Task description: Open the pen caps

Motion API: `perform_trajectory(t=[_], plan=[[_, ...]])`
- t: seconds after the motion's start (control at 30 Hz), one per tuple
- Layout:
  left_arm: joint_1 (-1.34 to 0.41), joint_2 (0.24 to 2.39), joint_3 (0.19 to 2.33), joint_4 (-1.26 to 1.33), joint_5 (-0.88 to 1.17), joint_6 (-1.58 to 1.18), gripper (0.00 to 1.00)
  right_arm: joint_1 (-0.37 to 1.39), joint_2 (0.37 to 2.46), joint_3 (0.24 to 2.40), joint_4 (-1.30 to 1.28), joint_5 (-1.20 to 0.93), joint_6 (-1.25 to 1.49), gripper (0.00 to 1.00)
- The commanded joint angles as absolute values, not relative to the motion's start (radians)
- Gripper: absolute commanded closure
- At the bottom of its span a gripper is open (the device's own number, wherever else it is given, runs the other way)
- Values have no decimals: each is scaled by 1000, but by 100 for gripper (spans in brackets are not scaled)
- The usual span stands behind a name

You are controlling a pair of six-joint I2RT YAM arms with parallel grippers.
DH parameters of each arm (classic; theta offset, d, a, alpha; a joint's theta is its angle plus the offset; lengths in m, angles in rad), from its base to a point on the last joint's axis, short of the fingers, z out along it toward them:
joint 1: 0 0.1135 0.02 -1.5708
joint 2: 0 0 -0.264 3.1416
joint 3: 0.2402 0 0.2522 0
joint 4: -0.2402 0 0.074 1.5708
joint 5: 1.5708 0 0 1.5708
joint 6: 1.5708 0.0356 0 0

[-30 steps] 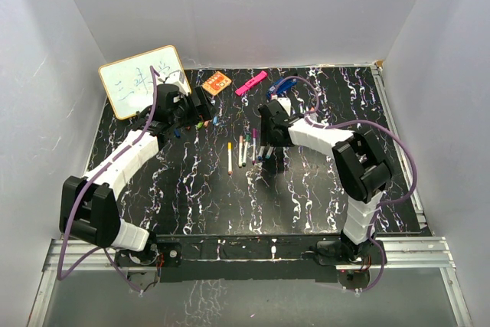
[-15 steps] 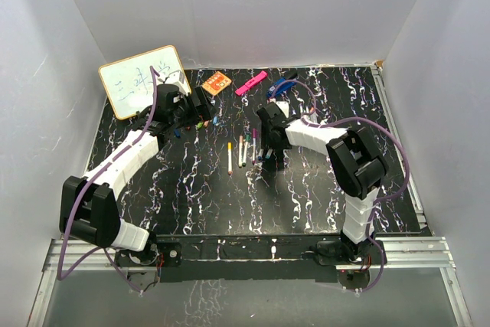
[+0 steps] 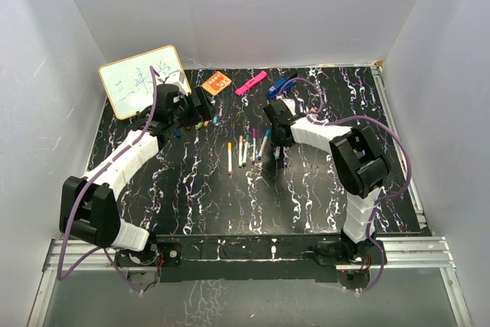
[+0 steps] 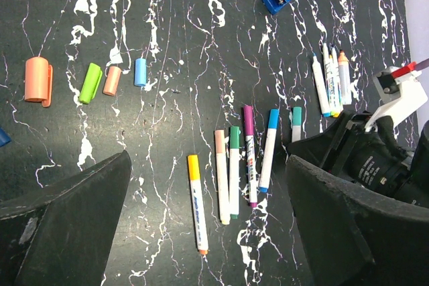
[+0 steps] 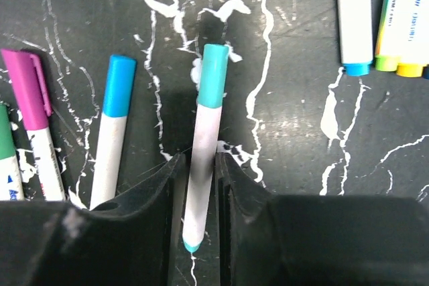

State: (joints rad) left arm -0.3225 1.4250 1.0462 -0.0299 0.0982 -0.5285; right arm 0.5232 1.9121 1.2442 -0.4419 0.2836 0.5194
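On the black marbled desk (image 3: 191, 204), the left jaws stand wide apart, upper left. The right jaws are clamped on the thin white teal-capped pen (image 5: 201, 159), centre frame. Its short teal plastic cap (image 5: 214, 75) should be kept exposed for a straight pull.

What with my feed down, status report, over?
Left end effector open, empty. Right end effector shut on teal pen, cap on. Blue pen close alongside.
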Motion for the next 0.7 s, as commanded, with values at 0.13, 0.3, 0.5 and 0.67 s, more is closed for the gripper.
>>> perform_trajectory(t=[0.13,0.3,0.5,0.67], plan=[[-319,1387,1038,8,150,-543,2,465,1874,1176,-404,240,475,98],[-319,1390,992,85,235,-594,3,464,1827,1160,-356,241,398,100],[-359,1429,898,273,361,-724,6,466,1663,1085,-235,201,249,100],[-423,1490,925,303,341,-741,6,468,1532,1015,-140,51,197,100]])
